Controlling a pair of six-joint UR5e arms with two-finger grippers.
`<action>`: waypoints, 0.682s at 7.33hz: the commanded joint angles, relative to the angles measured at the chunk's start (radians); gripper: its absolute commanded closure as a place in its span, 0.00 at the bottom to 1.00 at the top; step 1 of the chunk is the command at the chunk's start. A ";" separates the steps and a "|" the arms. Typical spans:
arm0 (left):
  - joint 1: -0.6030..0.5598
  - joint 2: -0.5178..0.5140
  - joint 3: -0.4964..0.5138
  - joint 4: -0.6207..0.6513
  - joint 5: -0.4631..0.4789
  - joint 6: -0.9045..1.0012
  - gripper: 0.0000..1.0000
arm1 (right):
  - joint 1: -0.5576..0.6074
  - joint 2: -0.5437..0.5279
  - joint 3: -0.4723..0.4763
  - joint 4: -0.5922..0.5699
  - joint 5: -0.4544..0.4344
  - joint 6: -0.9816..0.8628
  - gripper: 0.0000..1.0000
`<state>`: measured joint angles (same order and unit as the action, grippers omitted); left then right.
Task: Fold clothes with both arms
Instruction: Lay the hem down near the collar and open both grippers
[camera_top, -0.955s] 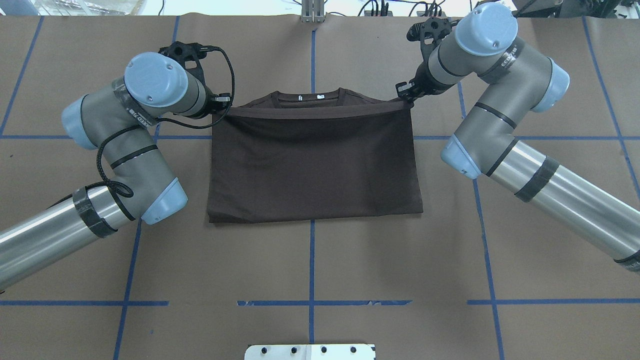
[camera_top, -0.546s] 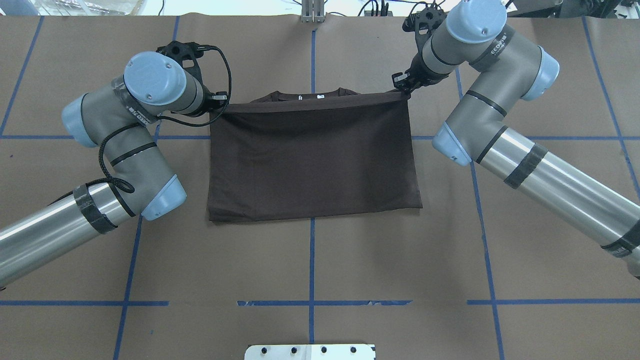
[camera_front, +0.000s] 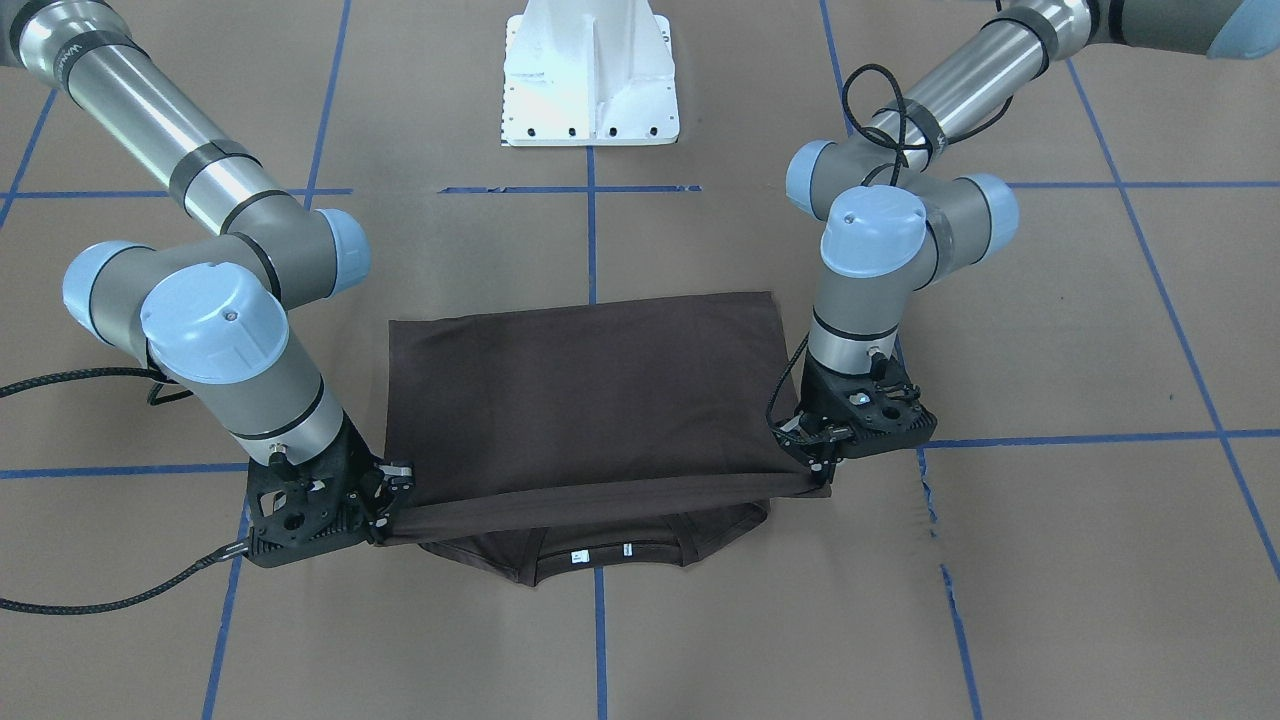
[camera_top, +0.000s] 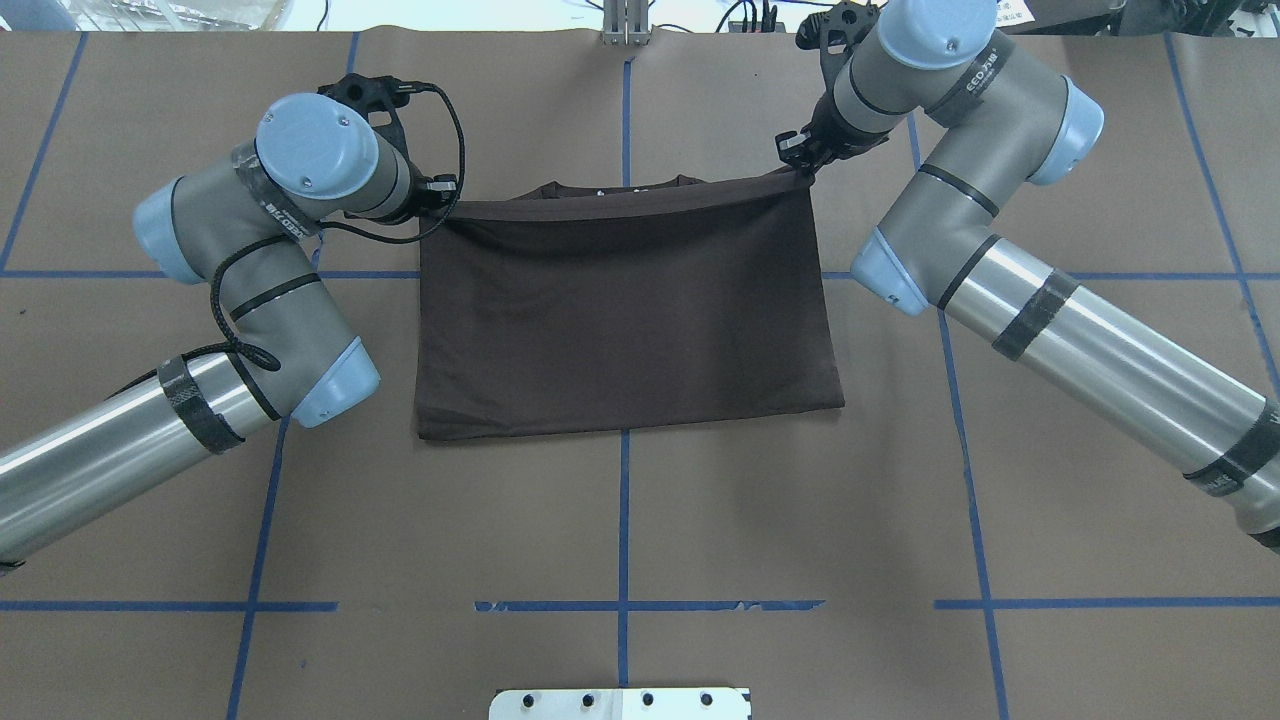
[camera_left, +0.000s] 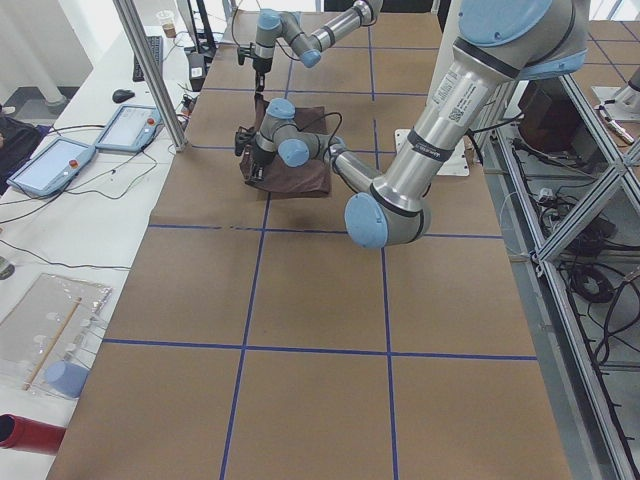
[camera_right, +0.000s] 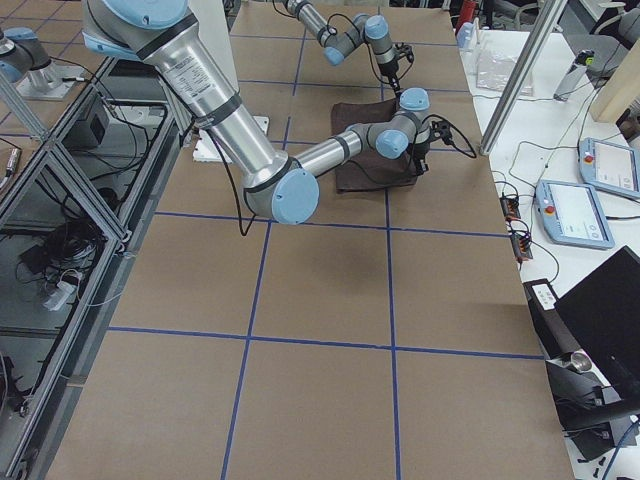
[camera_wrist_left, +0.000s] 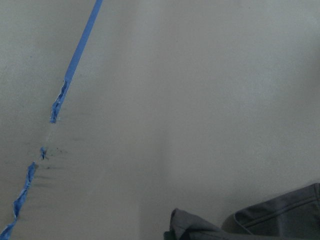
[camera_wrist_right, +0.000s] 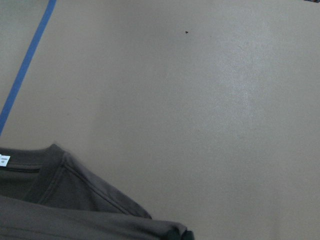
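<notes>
The clothes are one dark brown T-shirt (camera_top: 625, 310) lying folded in half on the brown paper table. Its loose edge is stretched taut between my two grippers at the far side. My left gripper (camera_top: 436, 196) is shut on the left corner of that edge. My right gripper (camera_top: 798, 164) is shut on the right corner. The ribbed collar (camera_front: 600, 556) with its white tags (camera_front: 576, 557) peeks out beyond the held edge. From across the table, the left gripper (camera_front: 812, 458) and the right gripper (camera_front: 392, 505) stand low over the table. The right wrist view shows collar fabric (camera_wrist_right: 65, 200).
The white pedestal base (camera_front: 590, 75) stands at the table's near edge, behind the shirt's fold. Blue tape lines (camera_top: 622, 520) grid the brown paper. Tablets (camera_left: 130, 128) and cables lie on a side bench beyond the far edge.
Both grippers have carried the shirt's edge farther from the robot's base, the right one more. The edge now covers most of the collar and the tags in the overhead view.
</notes>
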<state>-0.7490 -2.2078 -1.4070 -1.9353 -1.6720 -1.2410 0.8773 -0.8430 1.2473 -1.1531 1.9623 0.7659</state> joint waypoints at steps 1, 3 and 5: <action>0.000 -0.009 0.003 -0.004 0.001 0.000 1.00 | 0.000 -0.001 -0.002 0.028 -0.003 0.003 1.00; 0.000 -0.010 0.003 -0.002 0.003 0.000 0.84 | 0.000 -0.010 -0.008 0.053 -0.003 0.006 0.85; 0.000 -0.010 0.000 -0.001 0.009 0.000 0.00 | 0.002 -0.010 -0.012 0.055 -0.002 0.018 0.00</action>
<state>-0.7487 -2.2179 -1.4037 -1.9371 -1.6651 -1.2410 0.8780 -0.8523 1.2370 -1.1003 1.9592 0.7775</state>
